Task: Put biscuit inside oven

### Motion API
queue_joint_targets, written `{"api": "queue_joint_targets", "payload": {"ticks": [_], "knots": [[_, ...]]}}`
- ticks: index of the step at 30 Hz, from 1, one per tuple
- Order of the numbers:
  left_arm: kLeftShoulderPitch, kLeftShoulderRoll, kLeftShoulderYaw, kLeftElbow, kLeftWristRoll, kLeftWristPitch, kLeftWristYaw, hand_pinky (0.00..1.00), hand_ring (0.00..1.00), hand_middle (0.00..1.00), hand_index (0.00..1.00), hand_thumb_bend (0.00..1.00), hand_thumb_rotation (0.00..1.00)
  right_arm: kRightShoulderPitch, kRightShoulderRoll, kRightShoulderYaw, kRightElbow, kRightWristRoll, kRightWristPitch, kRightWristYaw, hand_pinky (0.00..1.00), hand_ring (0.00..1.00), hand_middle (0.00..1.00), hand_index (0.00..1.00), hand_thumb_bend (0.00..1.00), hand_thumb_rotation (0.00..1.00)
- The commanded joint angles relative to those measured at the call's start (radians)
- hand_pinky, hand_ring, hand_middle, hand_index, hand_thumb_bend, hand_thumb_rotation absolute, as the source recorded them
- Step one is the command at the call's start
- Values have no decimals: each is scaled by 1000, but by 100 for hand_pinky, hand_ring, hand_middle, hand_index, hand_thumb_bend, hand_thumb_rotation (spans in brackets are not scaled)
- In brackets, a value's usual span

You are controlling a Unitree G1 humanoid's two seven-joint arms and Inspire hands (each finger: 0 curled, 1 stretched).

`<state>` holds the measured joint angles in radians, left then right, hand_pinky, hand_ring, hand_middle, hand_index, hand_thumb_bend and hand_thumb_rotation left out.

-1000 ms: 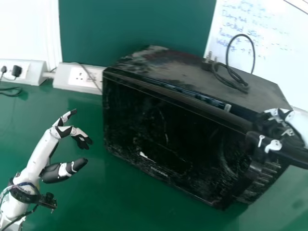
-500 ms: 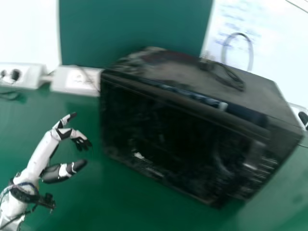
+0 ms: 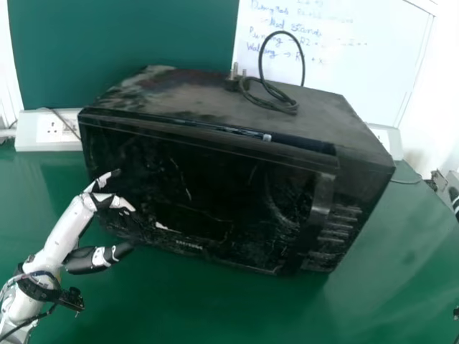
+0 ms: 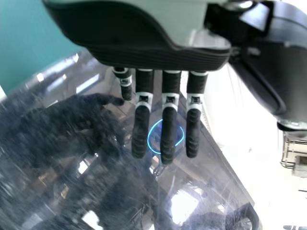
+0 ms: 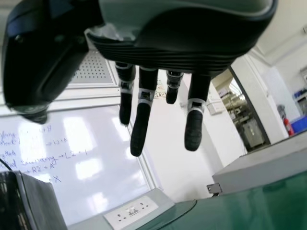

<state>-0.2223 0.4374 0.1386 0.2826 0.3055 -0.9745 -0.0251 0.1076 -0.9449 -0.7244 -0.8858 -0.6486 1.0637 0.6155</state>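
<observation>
My left hand (image 3: 89,259) is at the lower left of the head view, in front of the left end of the oven (image 3: 215,179). It is released, with the fingers loosely extended and the thumb apart from them; I cannot tell whether it touches the oven. My right hand (image 3: 455,201) is cut off by the frame's right edge, beyond the oven's right side. The right wrist view shows it released too, its fingers hanging nearly straight with nothing in them.

The oven stands across the middle of the frame on the green table (image 3: 179,308), turned at an angle. Its door handle (image 3: 322,199) is right of centre, beside the controls. I cannot tell whether the door is fully closed. A looped power cord (image 3: 303,61) lies on top, toward the upper right. A socket box (image 3: 50,130) is at the upper left, and a whiteboard (image 3: 373,50) at the upper right.
</observation>
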Motion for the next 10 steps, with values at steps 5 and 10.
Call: {"api": "queue_joint_targets", "payload": {"ticks": [5,10], "knots": [[-4,14,-11,20,-3,-14,10,29,35,41,48,51,4,20,-54,51,32,-81,37,7,24,35,47,75,86,51],[-1,15,-10,14,3,-3,11,30,35,41,48,51,4,10,-60,57,43,-77,28,16,17,27,39,77,85,49]]}}
